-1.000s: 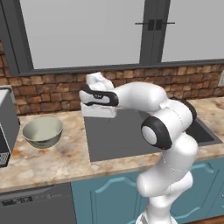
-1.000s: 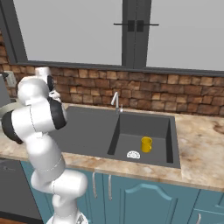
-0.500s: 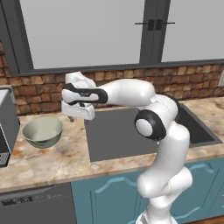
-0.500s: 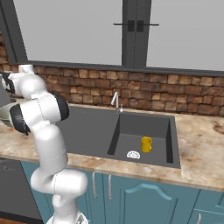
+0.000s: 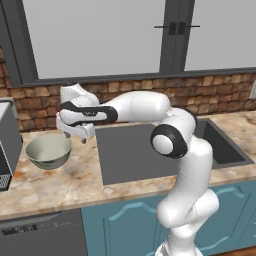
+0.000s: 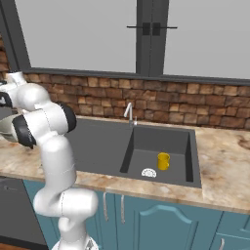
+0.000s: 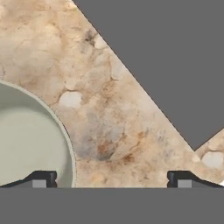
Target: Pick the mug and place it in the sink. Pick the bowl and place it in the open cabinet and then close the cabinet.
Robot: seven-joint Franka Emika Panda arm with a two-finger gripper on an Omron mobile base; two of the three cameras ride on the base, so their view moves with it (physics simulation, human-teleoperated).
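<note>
Gripper (image 5: 80,138) hangs just above the counter (image 5: 60,180) in the left base view, right beside the bowl (image 5: 48,151), arm stretched far out to the robot's left. Fingers point down, nothing between them; how wide they stand isn't readable from this angle. One bowl, upright on the marbled stone, apart from the grey appliance (image 5: 9,145) at the left edge. Likely lining up for a rim grasp, since the hand sits over the bowl's near-right edge and not its centre. One dark flat draining area of the sink (image 5: 135,155) lies under the forearm.

Right base view: one yellow mug (image 6: 163,161) stands upright in the sink (image 6: 161,146) basin, just beside the single white drain (image 6: 148,172). So the mug half of the task looks done. One faucet (image 6: 129,113) behind the basin. Arm's upper links block the far left; a sliver of the bowl (image 6: 6,128) peeks out behind the elbow. No tall cabinet with arched doors in sight, so the base probably has to drive for the placing.

Hand view: gripper (image 7: 111,179) spread wide and empty, two dark fingertips (image 7: 41,179) well apart. Left tip sits over the bowl (image 7: 30,144) rim, cream inside showing; right tip over bare counter (image 7: 109,118). That straddle fits a pinch on the bowl wall.
</note>
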